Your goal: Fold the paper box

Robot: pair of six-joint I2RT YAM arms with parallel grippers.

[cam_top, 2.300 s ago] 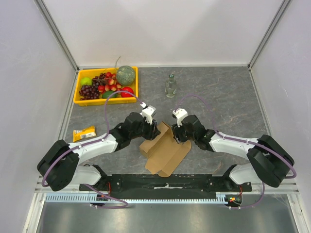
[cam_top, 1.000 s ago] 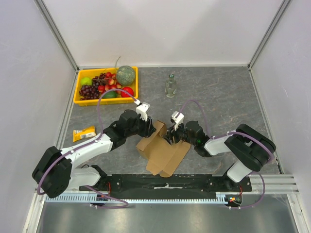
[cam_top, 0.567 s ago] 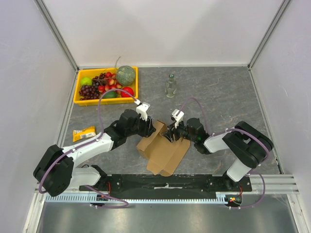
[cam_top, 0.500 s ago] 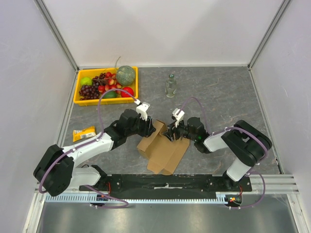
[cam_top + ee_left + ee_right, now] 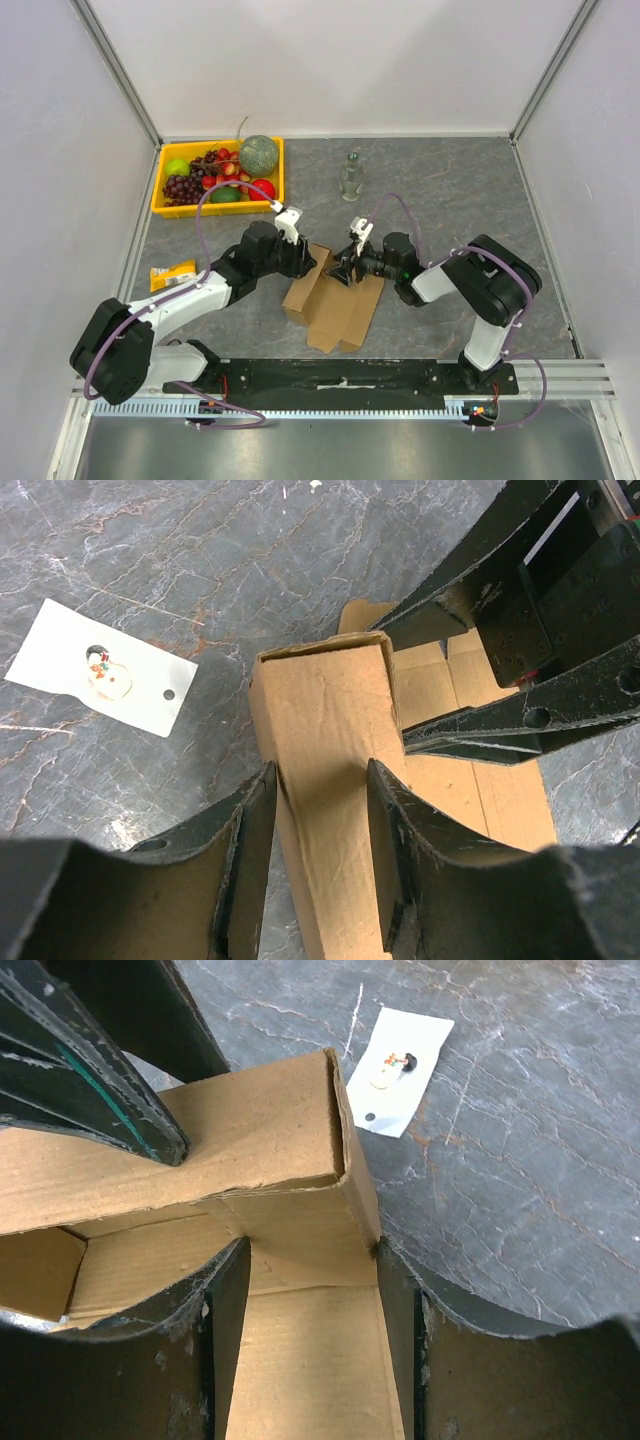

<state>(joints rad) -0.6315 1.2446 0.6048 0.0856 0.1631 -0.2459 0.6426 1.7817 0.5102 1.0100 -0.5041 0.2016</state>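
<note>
The paper box [image 5: 338,305] is brown corrugated cardboard, partly folded, lying mid-table between the two arms. Its left side wall is folded up into a hollow double wall [image 5: 325,730], which also shows in the right wrist view [image 5: 250,1135]. My left gripper [image 5: 308,262] rests on top of this wall, with both fingers against the cardboard. My right gripper [image 5: 343,270] is open [image 5: 312,1245]. Its fingertips [image 5: 392,1270] rest against the wall's inner side and end corner, over the box floor [image 5: 300,1360].
A yellow fruit tray [image 5: 158,188] stands at the back left. A clear bottle [image 5: 351,177] stands behind the box. A yellow snack packet [image 5: 173,275] lies at the left. A small white card [image 5: 100,680] lies on the table just beyond the box, and shows in the right wrist view [image 5: 400,1070].
The right gripper has reached further left into the box. The raised wall and the box have shifted slightly left, and the box sits squarer to the table edge.
</note>
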